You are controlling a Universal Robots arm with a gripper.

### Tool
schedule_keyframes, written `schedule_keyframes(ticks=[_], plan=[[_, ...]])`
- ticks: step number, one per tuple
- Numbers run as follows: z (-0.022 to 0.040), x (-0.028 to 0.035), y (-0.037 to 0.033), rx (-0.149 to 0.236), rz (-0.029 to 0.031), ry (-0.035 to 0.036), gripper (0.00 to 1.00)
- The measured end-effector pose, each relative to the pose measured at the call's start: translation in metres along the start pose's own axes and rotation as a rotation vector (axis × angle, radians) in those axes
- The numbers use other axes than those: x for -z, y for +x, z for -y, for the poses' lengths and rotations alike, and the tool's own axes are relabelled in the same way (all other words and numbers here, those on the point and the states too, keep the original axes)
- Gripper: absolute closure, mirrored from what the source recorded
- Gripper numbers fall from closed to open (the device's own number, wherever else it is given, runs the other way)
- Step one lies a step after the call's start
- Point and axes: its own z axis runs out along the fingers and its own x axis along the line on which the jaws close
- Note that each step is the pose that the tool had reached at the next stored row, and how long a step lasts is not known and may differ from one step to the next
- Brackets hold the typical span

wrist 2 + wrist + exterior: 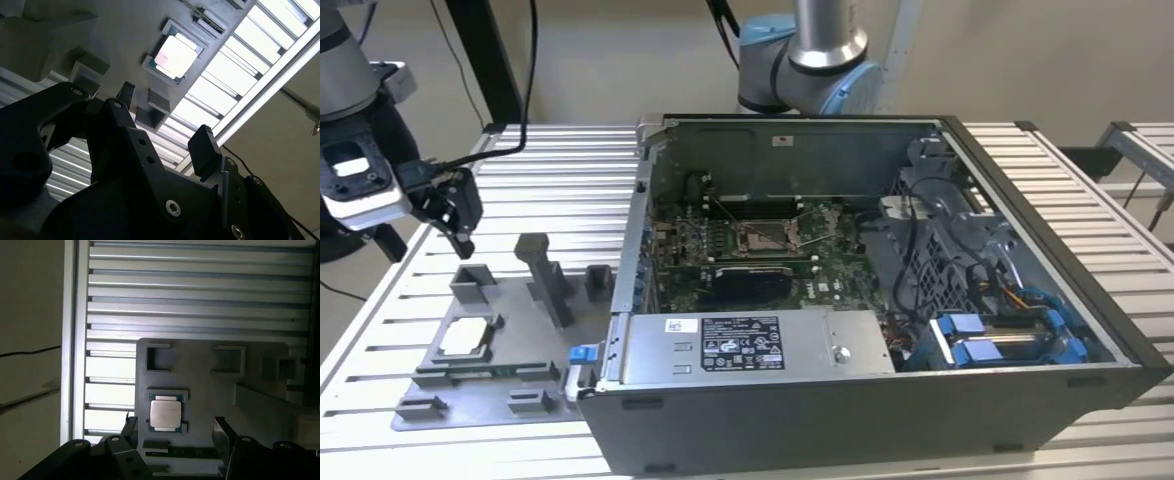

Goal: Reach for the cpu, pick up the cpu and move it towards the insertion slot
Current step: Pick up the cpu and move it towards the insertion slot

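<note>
Hand point(454, 222) spread open and empty, poised over the grey fixture plate point(520, 350) on the tabletop point(560, 170). The cpu point(464, 338) lies flat in its nest on that plate, below the hand and clear of it; square, no long axis.

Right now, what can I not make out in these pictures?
- Exterior view: the insertion slot is too small to show its lever's position.
- Exterior view: its left edge cuts off the arm above the gripper.
- First wrist view: the gripper's body hides part of the fixture plate beside the cpu.
</note>
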Motion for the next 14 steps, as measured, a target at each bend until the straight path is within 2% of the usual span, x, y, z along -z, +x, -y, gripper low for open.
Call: schedule_keyframes(ticks=[14], plan=[[0.0008, -0.0212, -0.0001, 0.000, 0.0000, 0.0017, 0.00]])
